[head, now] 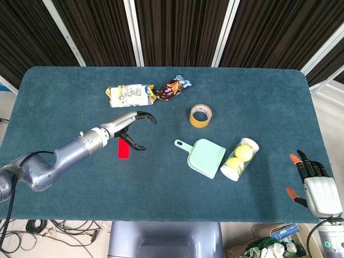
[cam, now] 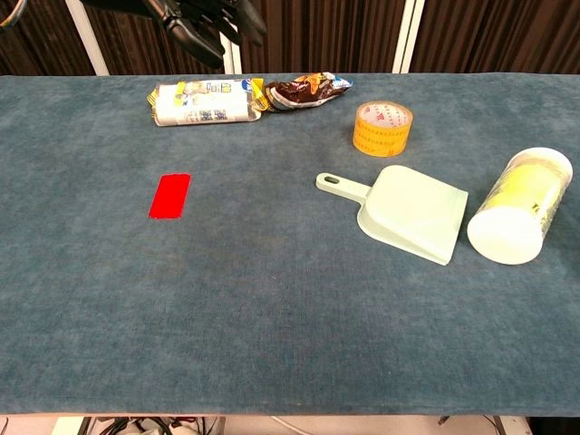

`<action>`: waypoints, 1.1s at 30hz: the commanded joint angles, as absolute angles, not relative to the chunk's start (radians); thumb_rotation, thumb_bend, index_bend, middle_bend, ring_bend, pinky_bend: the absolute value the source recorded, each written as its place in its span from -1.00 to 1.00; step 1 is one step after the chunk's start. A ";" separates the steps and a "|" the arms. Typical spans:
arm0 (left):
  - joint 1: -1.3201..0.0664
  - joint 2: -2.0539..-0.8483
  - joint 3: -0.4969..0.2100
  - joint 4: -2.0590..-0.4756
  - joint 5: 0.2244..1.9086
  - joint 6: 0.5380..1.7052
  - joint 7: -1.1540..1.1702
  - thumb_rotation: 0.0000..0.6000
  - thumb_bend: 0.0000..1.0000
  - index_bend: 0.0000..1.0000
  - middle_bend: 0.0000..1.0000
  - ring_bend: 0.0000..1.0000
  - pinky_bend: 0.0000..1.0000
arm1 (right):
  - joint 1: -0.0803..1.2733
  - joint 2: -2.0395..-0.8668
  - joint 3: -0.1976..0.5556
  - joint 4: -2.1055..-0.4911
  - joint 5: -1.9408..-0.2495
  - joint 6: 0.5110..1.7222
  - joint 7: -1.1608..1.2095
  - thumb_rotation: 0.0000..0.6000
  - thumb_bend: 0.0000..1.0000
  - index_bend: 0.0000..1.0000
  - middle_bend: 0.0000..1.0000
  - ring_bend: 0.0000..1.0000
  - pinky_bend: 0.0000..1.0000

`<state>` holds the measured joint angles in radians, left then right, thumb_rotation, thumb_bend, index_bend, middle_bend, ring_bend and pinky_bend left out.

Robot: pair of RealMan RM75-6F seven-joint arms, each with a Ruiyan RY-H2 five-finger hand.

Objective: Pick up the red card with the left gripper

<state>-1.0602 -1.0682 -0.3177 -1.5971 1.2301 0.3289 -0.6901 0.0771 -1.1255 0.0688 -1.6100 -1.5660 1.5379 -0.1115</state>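
The red card (head: 123,149) lies flat on the blue table, left of the middle; the chest view shows the whole red card (cam: 169,195). My left hand (head: 130,127) hovers above it with thumb and fingers spread apart and nothing between them. In the chest view the left hand (cam: 207,23) is at the top edge, well above the cloth. My right hand (head: 314,184) hovers off the table's right front corner, fingers loosely apart, holding nothing.
A white snack packet (head: 129,95) and a brown wrapper (head: 173,87) lie behind the card. A tape roll (head: 200,115), a mint dustpan (head: 203,156) and a tube of tennis balls (head: 240,158) sit to the right.
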 commanded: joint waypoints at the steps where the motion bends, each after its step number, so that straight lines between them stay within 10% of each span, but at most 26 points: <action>1: -1.058 -1.072 -0.315 -1.600 1.221 0.347 -0.668 1.00 -0.75 -0.52 -0.69 -0.87 -0.82 | 0.076 -1.127 0.070 -1.607 -1.560 1.534 -0.115 1.00 -0.75 -0.73 -0.91 -0.62 -0.63; 33: -1.083 -1.078 -0.256 -1.578 1.192 0.409 -0.417 1.00 -0.74 -0.60 -0.62 -0.78 -0.67 | 0.068 -1.114 0.090 -1.622 -1.468 1.504 -0.109 1.00 -0.75 -0.74 -0.89 -0.64 -0.63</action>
